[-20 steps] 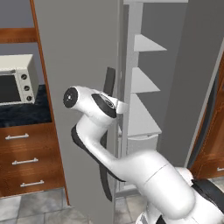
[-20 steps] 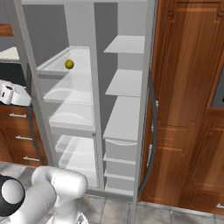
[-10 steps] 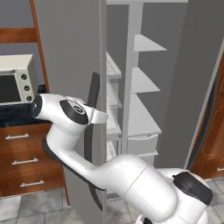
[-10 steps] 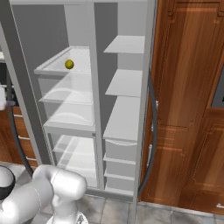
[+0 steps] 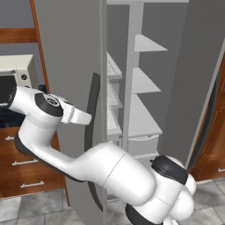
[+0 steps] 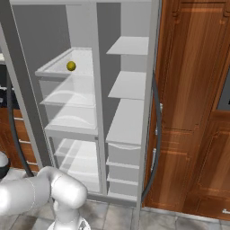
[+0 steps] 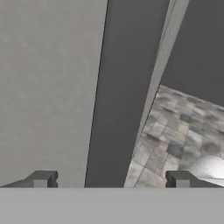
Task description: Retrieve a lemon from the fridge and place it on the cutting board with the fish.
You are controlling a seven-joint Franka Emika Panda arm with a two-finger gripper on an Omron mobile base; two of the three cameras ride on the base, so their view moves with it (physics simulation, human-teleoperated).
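A: How are the fingers [image 7: 111, 179] set?

B: They are seen spread wide in the hand view, one dark tip low at the left and the other low at the right, and nothing is held between them. A dark vertical band, seemingly a door handle [image 7: 120, 94] though this cannot be told for sure, is framed in the gap between the two tips, with the light-grey door face beyond the left tip. Grey floor tiles [image 7: 175, 140] are seen past the right tip.

A: Is anything touched by them?

B: No contact can be made out.

A: Where is the lemon [image 6: 71, 66] found?

B: It is seen in the right base view, well apart from the fingers, resting on the upper white shelf [image 6: 54, 67] in the left compartment of the fridge [image 6: 85, 27]. The fruit is placed toward the front of that shelf. White shelves are stacked below it, and a second column of shelves and drawers is set to its right.

A: And the fridge doors?

B: Both are stood open. In the left base view the left door [image 5: 66, 66] is shown swung outward, with its long dark curved handle [image 5: 91, 118] beside the white arm. A white toaster oven [image 5: 15, 74] is placed on the countertop beyond that door, above wooden drawers [image 5: 22, 167]. At the right of the fridge, wooden cabinet panels [image 6: 197, 103] are seen.
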